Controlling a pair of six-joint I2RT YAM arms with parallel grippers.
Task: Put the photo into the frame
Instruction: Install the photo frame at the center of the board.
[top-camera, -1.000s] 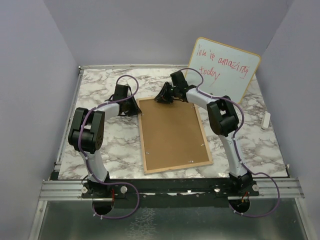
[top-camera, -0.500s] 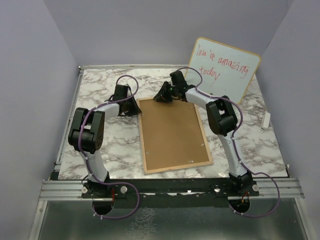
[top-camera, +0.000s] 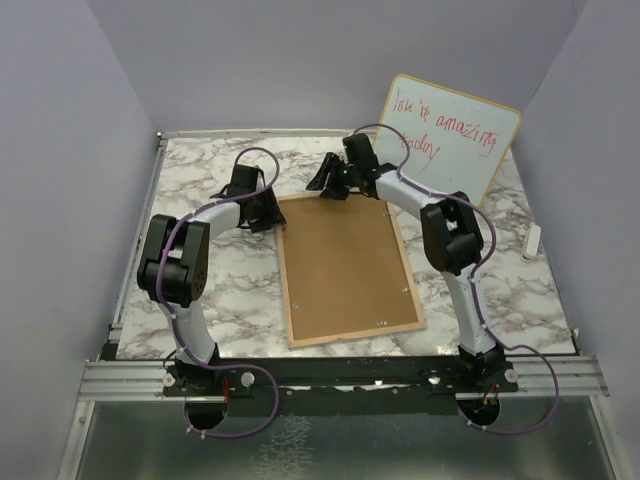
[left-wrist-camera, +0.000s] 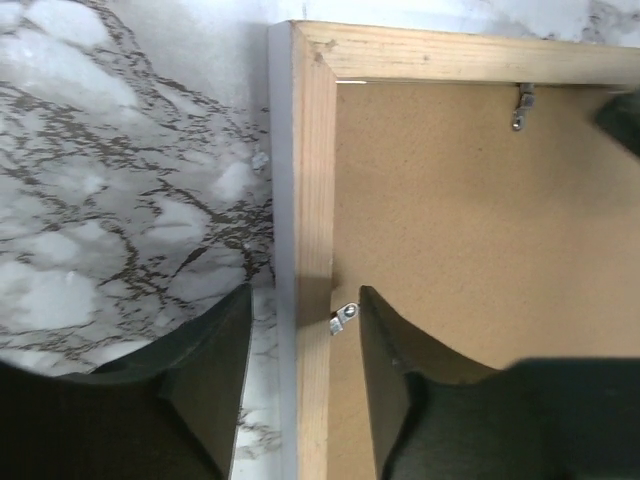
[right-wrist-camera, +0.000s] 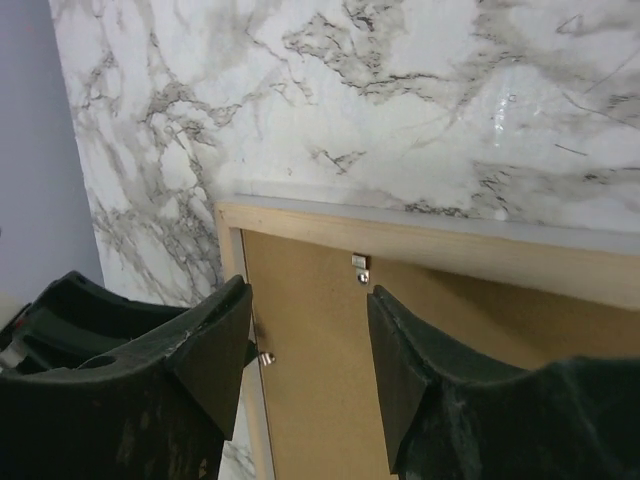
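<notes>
The frame (top-camera: 355, 334) lies face down on the marble table, light wood rails up, with a plain brown backing board (top-camera: 345, 265) filling it. The photo is hidden. My left gripper (top-camera: 268, 213) is at the frame's left rail near the far left corner. In the left wrist view its jaws (left-wrist-camera: 305, 295) stand open astride the rail (left-wrist-camera: 315, 180), one finger over marble and one over the board beside a metal tab (left-wrist-camera: 343, 318). My right gripper (top-camera: 335, 190) hovers open over the board's far end (right-wrist-camera: 308, 290), short of the far rail (right-wrist-camera: 450, 250) and its tab (right-wrist-camera: 360, 268).
A wood-rimmed whiteboard (top-camera: 450, 140) with red writing leans against the back right wall. A small white object (top-camera: 533, 240) lies at the table's right edge. Grey walls close in the table on three sides.
Both grippers have opened wider. The right gripper has shifted slightly toward the frame's far edge. The frame and board have not moved.
</notes>
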